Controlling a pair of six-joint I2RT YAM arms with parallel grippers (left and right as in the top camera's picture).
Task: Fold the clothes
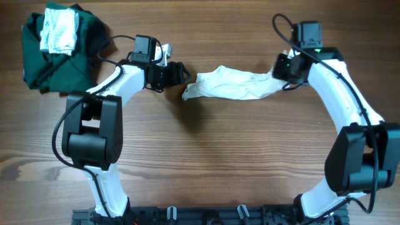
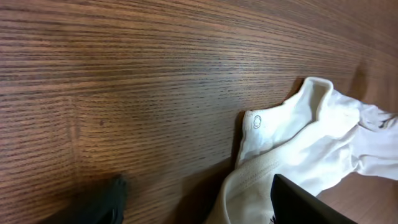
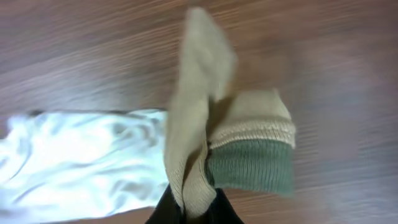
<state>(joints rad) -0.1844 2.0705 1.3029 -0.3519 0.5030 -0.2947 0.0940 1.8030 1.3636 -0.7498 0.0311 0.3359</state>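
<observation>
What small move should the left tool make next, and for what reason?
Probably the left tool should advance onto the near white end of the small soft white garment with the khaki-tan, green-edged cuff and close. Its jaws stand open just beside that end, while the right tool is shut on the tan cuff, so only one end is held.

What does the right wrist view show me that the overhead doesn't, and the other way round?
Only the right wrist: the khaki-tan part and green ribbed trim, pinched in the shut right gripper. Only the overhead: the open left gripper near the free end of the white garment, and a dark green garment with a whitish cloth on it at the far left corner. Both: the white garment stretched across the wooden table.
</observation>
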